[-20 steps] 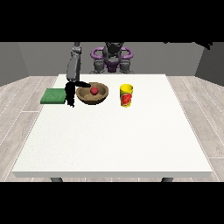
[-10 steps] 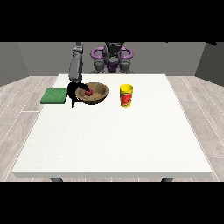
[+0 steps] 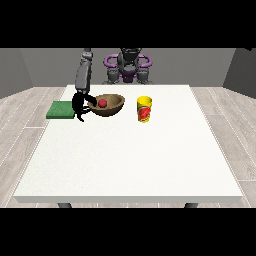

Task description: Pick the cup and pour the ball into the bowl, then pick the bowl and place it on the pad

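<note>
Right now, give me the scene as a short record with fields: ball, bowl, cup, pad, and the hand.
ball: red, lying inside the bowl
bowl: brown, tilted, right of the pad, not on it
cup: yellow with a red mark, upright on the table, apart from the bowl at its right
pad: green, flat at the table's left edge, nothing on it
hand: the hand at the view's left is at the bowl's left rim, a finger reaching over the rim
other hand: not in view
</note>
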{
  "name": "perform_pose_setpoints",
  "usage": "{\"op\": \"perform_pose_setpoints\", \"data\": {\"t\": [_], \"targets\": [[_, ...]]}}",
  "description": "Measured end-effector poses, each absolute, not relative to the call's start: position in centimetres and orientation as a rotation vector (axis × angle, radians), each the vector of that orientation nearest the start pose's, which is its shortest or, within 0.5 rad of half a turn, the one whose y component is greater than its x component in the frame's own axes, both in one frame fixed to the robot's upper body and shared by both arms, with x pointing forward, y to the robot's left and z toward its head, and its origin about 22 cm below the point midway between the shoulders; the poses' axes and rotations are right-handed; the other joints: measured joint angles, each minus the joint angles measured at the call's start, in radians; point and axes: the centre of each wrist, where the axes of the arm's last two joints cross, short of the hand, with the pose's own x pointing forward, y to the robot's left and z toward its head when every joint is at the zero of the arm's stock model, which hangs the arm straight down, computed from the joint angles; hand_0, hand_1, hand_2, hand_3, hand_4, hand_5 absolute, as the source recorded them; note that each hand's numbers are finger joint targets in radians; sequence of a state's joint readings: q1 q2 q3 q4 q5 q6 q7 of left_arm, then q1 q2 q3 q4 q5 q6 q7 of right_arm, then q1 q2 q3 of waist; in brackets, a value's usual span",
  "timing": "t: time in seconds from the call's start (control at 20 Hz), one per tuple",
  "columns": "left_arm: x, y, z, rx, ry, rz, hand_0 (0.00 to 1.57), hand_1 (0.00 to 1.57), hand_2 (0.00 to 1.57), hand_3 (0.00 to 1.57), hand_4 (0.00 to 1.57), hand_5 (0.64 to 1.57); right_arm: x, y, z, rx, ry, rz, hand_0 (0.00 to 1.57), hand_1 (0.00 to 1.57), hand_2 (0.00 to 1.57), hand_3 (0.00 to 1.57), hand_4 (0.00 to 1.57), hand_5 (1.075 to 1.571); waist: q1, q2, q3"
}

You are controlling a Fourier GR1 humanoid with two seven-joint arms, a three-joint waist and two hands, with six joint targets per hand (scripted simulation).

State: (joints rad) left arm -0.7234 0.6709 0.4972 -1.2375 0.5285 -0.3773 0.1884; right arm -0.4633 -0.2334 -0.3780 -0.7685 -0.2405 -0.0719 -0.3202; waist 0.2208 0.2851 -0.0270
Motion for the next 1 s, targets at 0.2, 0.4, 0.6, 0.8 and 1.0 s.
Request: {"op": "perform_pose_setpoints", "data": {"t": [0.2,0.4,0.6,0.8,1.0], "targets": [[33.4,44.4,25.1,-0.023,-1.975,-0.005,0.0,0.0,0.0,0.0,0.73,1.569,34.6,-33.3,-1.7,-0.216,-1.436,-0.336,1.57,1.57,1.57,1.57,1.03,1.539,-0.047,-0.055,0.0154],[32.7,47.0,22.9,0.013,-1.927,0.047,0.0,0.0,0.0,0.0,0.71,1.567,36.3,-33.8,1.4,-0.202,-1.359,-0.293,1.57,1.57,1.57,1.57,1.0,1.548,-0.099,-0.102,0.022],[31.9,48.3,21.9,0.043,-1.919,0.073,0.0,0.0,0.0,0.0,0.7,1.566,36.8,-36.1,4.0,-0.248,-1.343,-0.242,1.57,1.57,1.57,1.57,0.99,1.568,-0.126,-0.109,0.0249],[31.5,48.9,22.3,0.047,-1.95,0.071,0.0,0.0,0.0,0.0,0.69,1.564,36.8,-39.5,6.8,-0.325,-1.372,-0.197,1.57,1.57,1.57,1.43,1.0,1.57,-0.125,-0.077,0.0262],[30.9,49.9,22.2,0.087,-1.992,0.082,0.0,0.0,0.0,0.0,0.7,1.557,36.6,-41.3,8.3,-0.334,-1.43,-0.181,1.57,1.57,1.57,1.43,1.0,1.57,-0.143,-0.022,0.0268]]}}
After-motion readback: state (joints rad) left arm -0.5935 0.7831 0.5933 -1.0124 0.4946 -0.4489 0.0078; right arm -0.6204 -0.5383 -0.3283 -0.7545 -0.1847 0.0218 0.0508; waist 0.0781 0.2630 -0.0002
